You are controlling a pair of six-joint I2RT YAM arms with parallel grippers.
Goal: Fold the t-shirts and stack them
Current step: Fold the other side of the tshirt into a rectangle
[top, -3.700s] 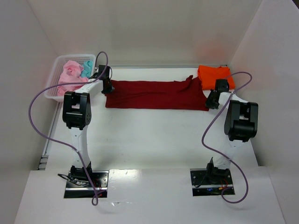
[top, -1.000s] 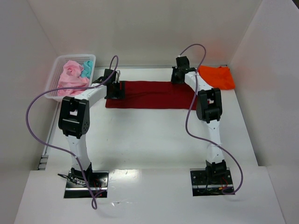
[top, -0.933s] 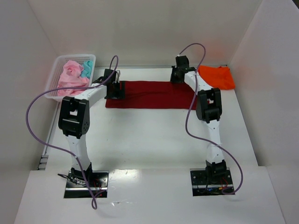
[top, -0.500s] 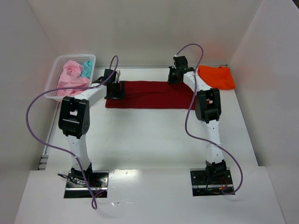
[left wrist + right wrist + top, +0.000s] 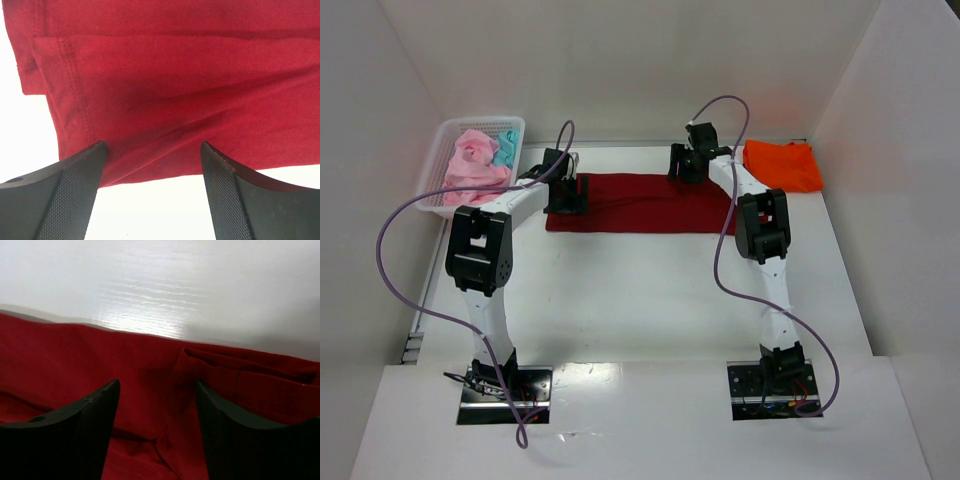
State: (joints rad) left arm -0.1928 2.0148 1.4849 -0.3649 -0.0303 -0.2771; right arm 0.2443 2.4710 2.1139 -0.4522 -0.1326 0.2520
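Jaws spread wide and empty, the left gripper [image 5: 152, 145] hangs over the left end of a dark red t-shirt [image 5: 640, 203]. The right gripper [image 5: 157, 385], also parted, sits over a folded flap at its far edge. The shirt lies flat as a band, long axis left to right, near the desk's [image 5: 640, 290] far edge. An orange t-shirt [image 5: 782, 165] occupies the far right corner; pink t-shirts [image 5: 470, 165] fill a basket [image 5: 480, 121] far left.
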